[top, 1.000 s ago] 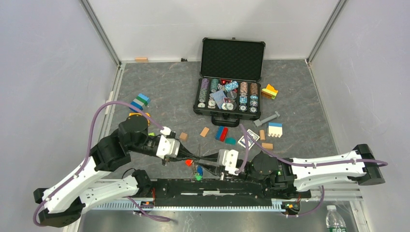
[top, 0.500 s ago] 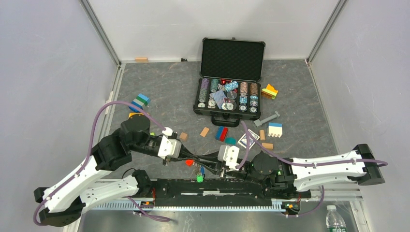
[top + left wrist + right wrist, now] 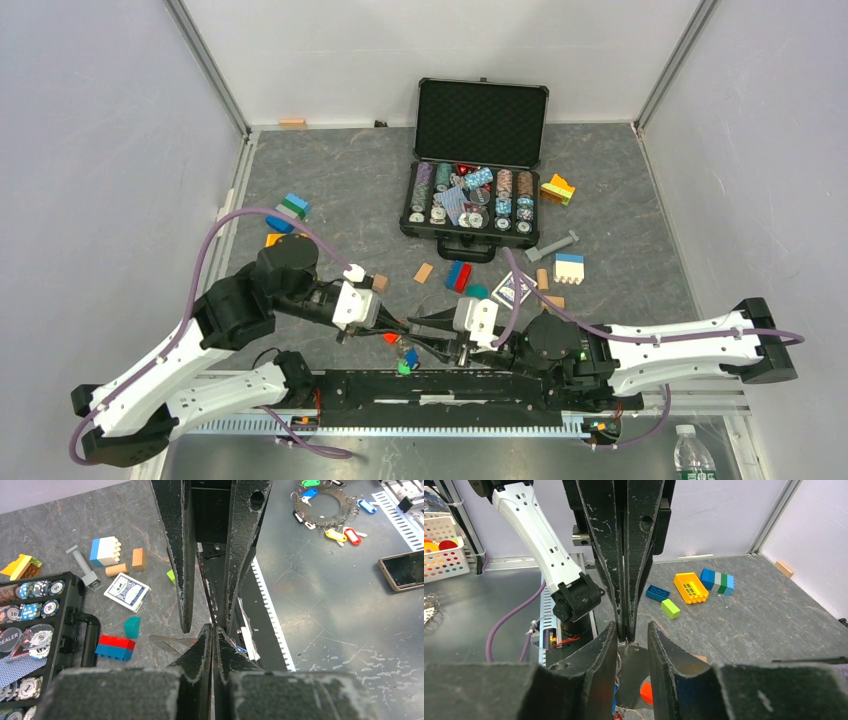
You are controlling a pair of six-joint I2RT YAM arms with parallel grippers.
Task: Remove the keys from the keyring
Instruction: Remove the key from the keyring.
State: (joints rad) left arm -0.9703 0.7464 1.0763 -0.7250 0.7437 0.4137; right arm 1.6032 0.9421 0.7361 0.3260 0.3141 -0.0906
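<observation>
Step in hand: key separation; L claw (image 3: pixel 213 630) pinched keyring (image 3: pixel 626 644) at desk (image 3: pixel 620 180) near edge, ctr, keys (image 3: pixel 405 355) hanging below; R claw (image 3: pixel 631 628), spread astride L tips, likely next req'd closing on one key.

- The dark grey tabletop (image 3: pixel 340 180) looks like matt stone.
- The right gripper (image 3: pixel 630 630) has rough black plastic fingers (image 3: pixel 594 665), scratched white.
- The small tan block (image 3: pixel 139 559) looks like wood.
- The red and blue toy brick (image 3: pixel 115 646) is smooth plastic.
</observation>
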